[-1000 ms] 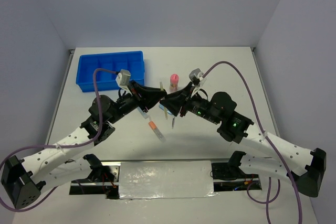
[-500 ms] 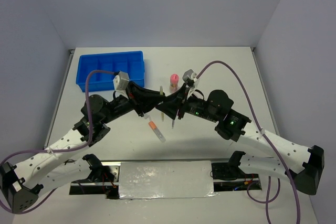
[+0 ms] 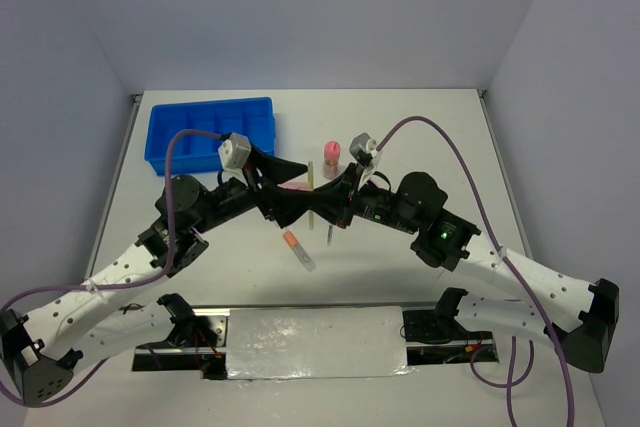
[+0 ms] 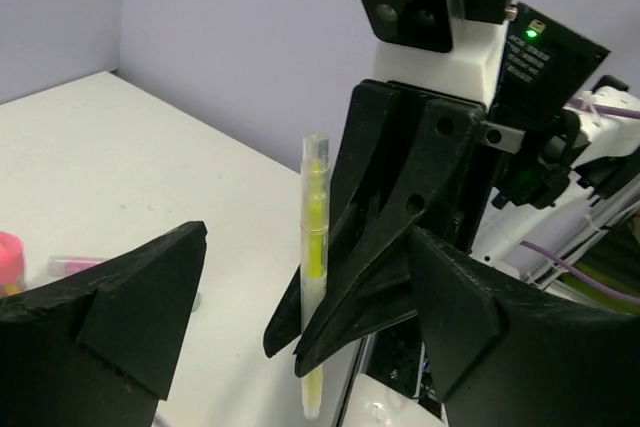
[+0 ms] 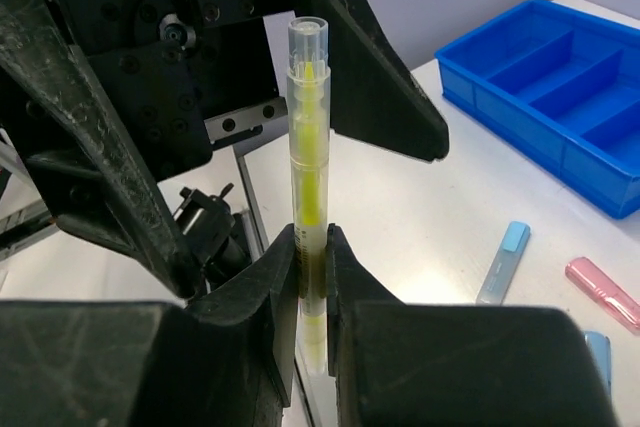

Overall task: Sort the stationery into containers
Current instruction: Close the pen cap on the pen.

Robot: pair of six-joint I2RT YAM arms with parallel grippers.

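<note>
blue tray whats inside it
The blue tray compartments that show look bare, from above and in the right wrist view. The left arm's cable and wrist camera cover its near right part, so that bit is unseen.

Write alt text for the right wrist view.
The right gripper is shut on a clear yellow pen, held upright, with the open left gripper flanking its upper half. On the white table to the right lie a blue divided tray, a blue marker and a pink marker.

Bright even light, soft shadows, foreground blurred
</note>
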